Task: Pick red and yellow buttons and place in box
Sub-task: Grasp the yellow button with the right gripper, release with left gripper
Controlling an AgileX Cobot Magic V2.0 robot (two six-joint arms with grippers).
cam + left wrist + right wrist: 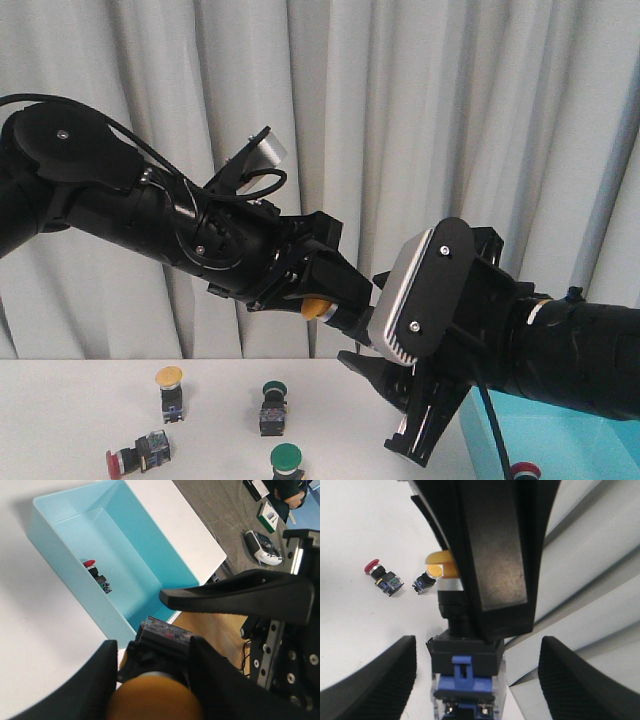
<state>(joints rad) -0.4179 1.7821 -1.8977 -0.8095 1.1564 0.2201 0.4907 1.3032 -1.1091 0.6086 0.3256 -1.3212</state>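
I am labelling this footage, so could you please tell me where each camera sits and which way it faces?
Front view: behind the arms, facing the curtain; shows both arms, left gripper shut on a yellow button, right gripper open.
Left wrist view: looks down past its fingers into the blue box, a red button inside.
Right wrist view: looks between its open fingers at that held button.
All three show the held yellow button.

two green-capped switches (274, 404) (287, 460) stand on the white surface (70, 420), one behind the other. pale pleated curtains (400, 120) hang behind. beyond the surface's edge, a grey cloth (220, 515) holds a small white device (263, 550).
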